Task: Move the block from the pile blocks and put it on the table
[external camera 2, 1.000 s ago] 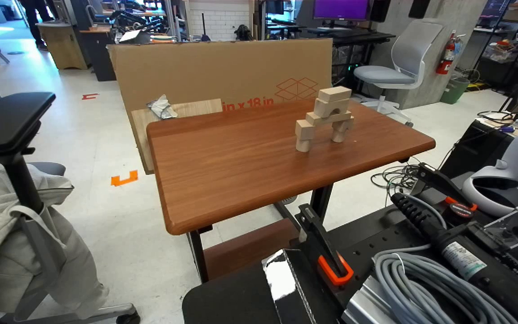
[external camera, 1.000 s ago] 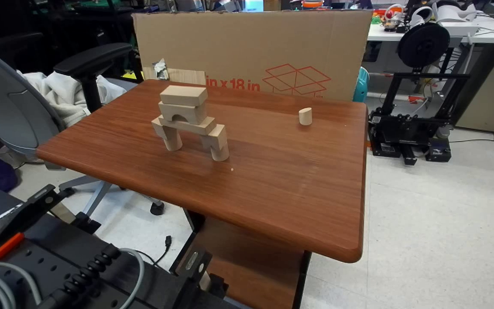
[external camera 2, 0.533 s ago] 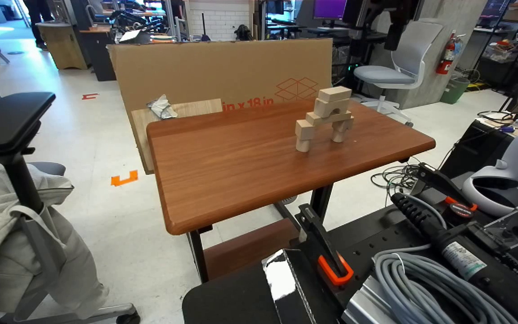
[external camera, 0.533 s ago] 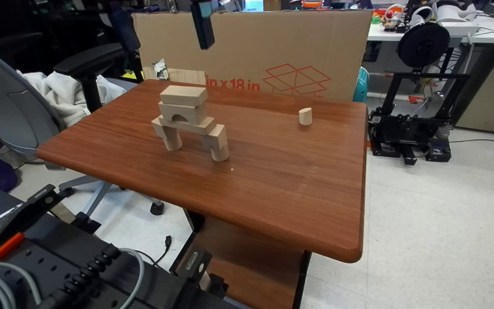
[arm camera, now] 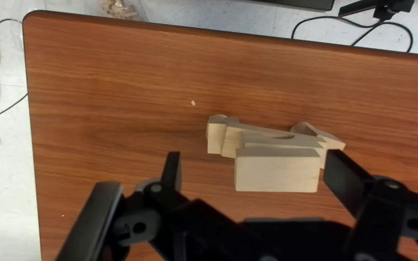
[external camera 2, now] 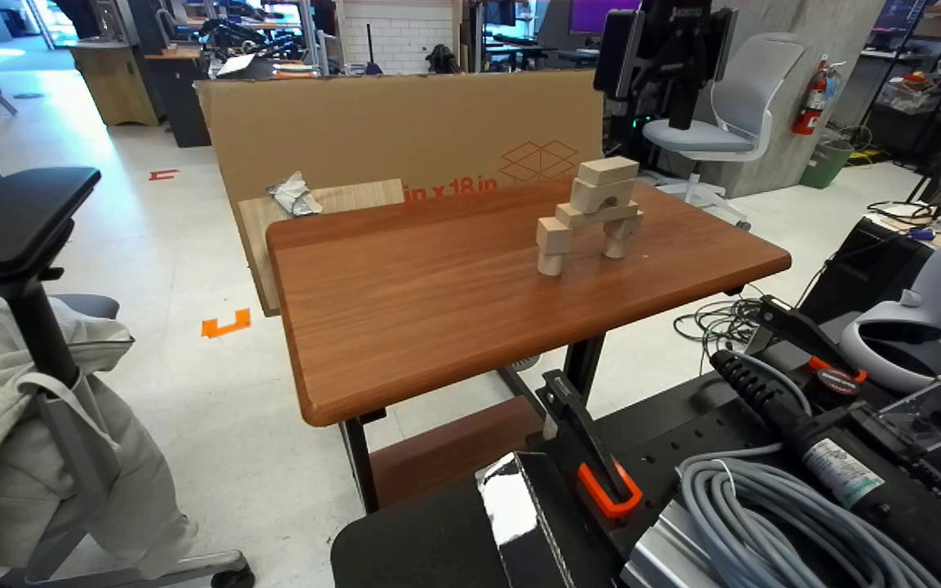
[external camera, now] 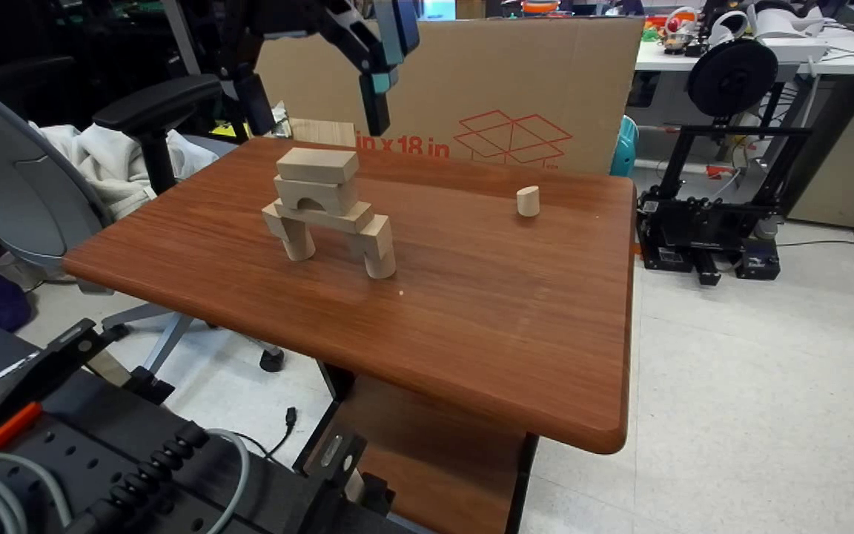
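"What had just changed?"

"The black gripper [external camera: 321, 128] had come down near the pile of pale wooden blocks [external camera: 332, 218], hanging higher than its top; in both exterior views more of it showed than a moment earlier. The pile stood just as it had."

"Did it hold anything?"

"No. Its two fingers [arm camera: 172, 170] were spread wide, apparently wider than the block [arm camera: 277, 174] was long, with nothing gripped between them."

"And where was that block?"

"Flat and oblong, it lay on top of the pile, resting on an arched piece [external camera: 336, 197], untouched. The reddish-brown table [external camera: 486, 297] beneath also bore a stubby wooden piece [external camera: 528, 202], well apart from the pile."

"What did that mean for the task?"

"The approach seemed under way, the lift not yet begun. In the wrist view the block appeared closer to the finger at the picture's right, so some sideways centring was probably needed before gripping; a bump looked likely to topple the pile"
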Tool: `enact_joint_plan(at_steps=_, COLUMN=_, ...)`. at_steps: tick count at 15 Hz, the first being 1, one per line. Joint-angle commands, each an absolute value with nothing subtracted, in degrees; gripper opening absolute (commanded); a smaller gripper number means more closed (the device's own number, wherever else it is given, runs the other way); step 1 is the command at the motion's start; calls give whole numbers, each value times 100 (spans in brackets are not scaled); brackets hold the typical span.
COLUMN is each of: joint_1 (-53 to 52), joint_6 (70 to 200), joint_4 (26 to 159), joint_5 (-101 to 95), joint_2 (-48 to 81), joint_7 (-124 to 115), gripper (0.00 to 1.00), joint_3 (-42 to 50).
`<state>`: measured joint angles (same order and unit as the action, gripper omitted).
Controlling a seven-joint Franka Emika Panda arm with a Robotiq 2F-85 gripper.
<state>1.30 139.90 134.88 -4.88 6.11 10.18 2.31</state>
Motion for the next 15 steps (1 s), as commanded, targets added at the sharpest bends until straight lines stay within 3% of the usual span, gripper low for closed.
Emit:
enact_joint_plan(at_steps=1, joint_1=141, joint_6=14086, joint_4=13304, joint_5=-326, joint_2=916, joint_7=1132, gripper=100, joint_3=114)
enact_joint_plan(at_steps=8, joint_1=114, joint_6=14207, joint_4=13207, joint_5=-491, joint_2=1179, joint_7=993, gripper=100, joint_3=37)
enact_joint_plan(at_steps=9, joint_1=118, joint_6=14191, joint_4=13165, joint_5=-478, joint_2=1218, joint_7=990, gripper=93, joint_3=35)
enact_joint_plan(at_steps=10, joint_1=120, joint_6=14172, joint_4=13130, joint_5=-476, joint_2=1246, joint_7=990, gripper=74, joint_3=34)
enact_joint_plan(at_steps=14, joint_1=127, joint_6=14173, joint_4=13080, joint_5=-484, joint_2=1286, joint_7=1020, gripper=42, joint_3=33)
enact_joint_plan(at_steps=15, joint_1=127, joint_6=14178, joint_4=13087, joint_5=-498, joint_2=1267, joint_7=1031, gripper=42, joint_3=34)
